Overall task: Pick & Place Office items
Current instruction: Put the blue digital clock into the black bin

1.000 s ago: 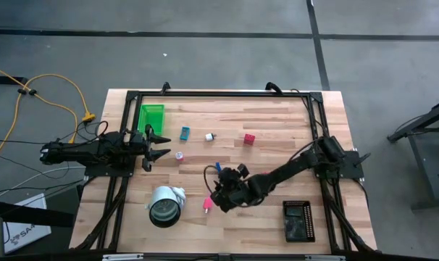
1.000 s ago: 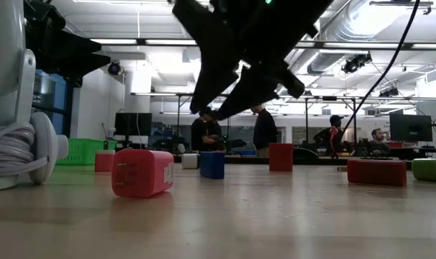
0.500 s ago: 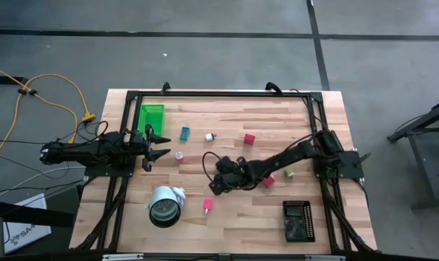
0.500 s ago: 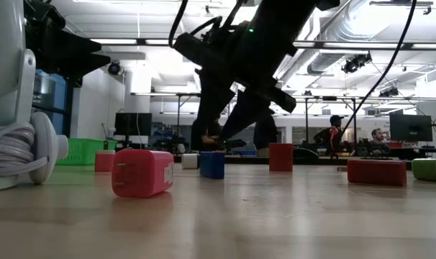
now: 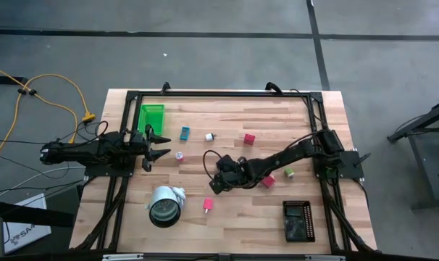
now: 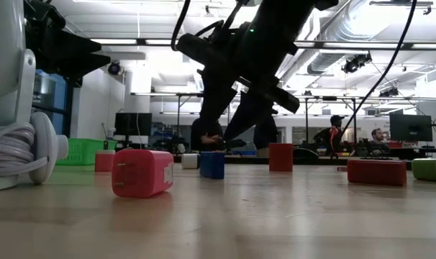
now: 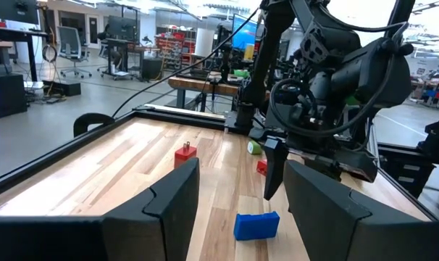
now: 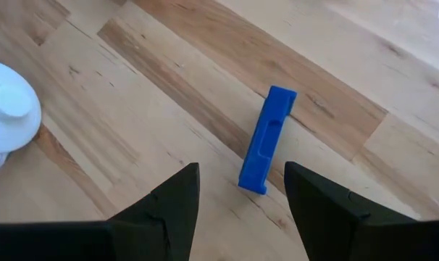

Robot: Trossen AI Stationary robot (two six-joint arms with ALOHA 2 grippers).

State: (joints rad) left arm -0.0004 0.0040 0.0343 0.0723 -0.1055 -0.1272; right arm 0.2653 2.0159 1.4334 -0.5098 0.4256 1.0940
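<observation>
My right gripper [image 8: 241, 210] hangs open just above a long blue piece [image 8: 266, 141] that lies flat on the wooden table; its fingers stand on either side of the piece's near end and touch nothing. The low view shows that gripper [image 6: 231, 119] over the blue piece [image 6: 211, 164]. My left gripper [image 5: 159, 146] waits open at the table's left edge. Other items lie scattered: a teal bit [image 5: 185, 133], a white bit [image 5: 209, 136], red blocks [image 5: 248, 138] [image 5: 268, 180], a green cube [image 5: 287, 172] and a pink-red block [image 5: 207, 205].
A big white-and-grey roll [image 5: 165, 205] lies near the front left. A green tray [image 5: 151, 116] stands at the far left and a black tray [image 5: 298, 220] at the front right. A small pink-and-white piece [image 5: 179, 155] lies in front of my left gripper.
My right gripper has gone toward the table's far edge and a little left, away from the pink-red block, and has turned about its wrist; it now stands over the blue piece. The arm has uncovered a red block and the green cube. For the last half second it has kept still.
</observation>
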